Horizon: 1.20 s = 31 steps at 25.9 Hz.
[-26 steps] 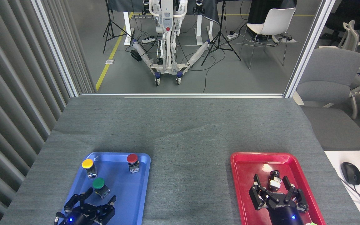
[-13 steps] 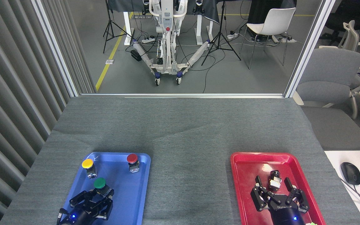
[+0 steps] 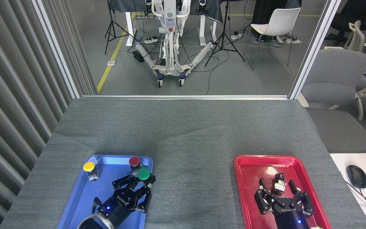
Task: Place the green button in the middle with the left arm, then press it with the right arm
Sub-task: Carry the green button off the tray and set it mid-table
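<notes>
A robotics lab: tripods, cabled wheeled rig, office chairs (beyond the table).

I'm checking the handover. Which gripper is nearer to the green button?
The left. The left gripper is shut on the green button above the blue tray's right edge; the right gripper sits far off, open, over the red tray.

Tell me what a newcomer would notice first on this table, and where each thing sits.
First, the green button, held in the left claw over the right edge of the blue tray, beside the red button. Next, the red tray on the right, where the open right claw flanks a small black and silver part.
</notes>
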### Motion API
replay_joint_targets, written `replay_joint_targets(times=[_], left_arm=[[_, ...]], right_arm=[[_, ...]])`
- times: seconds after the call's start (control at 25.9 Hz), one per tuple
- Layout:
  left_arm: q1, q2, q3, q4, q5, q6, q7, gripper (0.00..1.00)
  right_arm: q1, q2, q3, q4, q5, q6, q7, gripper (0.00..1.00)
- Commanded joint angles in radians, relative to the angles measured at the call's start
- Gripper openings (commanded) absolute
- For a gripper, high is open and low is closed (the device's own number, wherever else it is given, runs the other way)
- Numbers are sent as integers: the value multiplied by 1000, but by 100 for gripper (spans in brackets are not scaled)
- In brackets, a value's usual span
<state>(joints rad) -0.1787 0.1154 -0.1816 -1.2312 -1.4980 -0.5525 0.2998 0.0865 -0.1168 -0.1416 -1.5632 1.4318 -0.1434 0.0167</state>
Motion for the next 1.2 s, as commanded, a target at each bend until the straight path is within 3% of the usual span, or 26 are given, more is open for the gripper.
replay_joint_targets(times=[0.0,0.19,0.46,0.66,0.73,0.77,0.81,0.85,1.16], left_arm=[[-50,-103,-113,59,-68,36,-1,0],[-140,-247,-153,325,-192,117,12,0],[-148,-235,-187,381,-186,149,19,0],[-140,-220,-187,411,-188,144,19,1],[-142,-212,-188,412,-186,146,21,14],[-139,-212,-188,409,-188,146,25,41],[-125,-217,-187,400,-186,158,36,88],[-104,-218,-182,394,-188,175,50,97],[-4,-212,-179,253,-183,203,33,99]], right_arm=[[-4,6,-1,-1,-2,-1,-11,100],[-1,17,2,-12,-51,-31,-96,100],[13,39,11,-17,-44,-30,-144,100],[-4,23,8,-1,-63,-30,-142,100],[-5,16,8,-3,-85,-28,-141,100],[-4,16,11,-3,-96,-30,-141,100],[-4,17,11,-1,-99,-28,-141,100],[-4,19,11,-3,-99,-28,-142,100],[13,-4,16,-3,-100,-30,-142,100]])
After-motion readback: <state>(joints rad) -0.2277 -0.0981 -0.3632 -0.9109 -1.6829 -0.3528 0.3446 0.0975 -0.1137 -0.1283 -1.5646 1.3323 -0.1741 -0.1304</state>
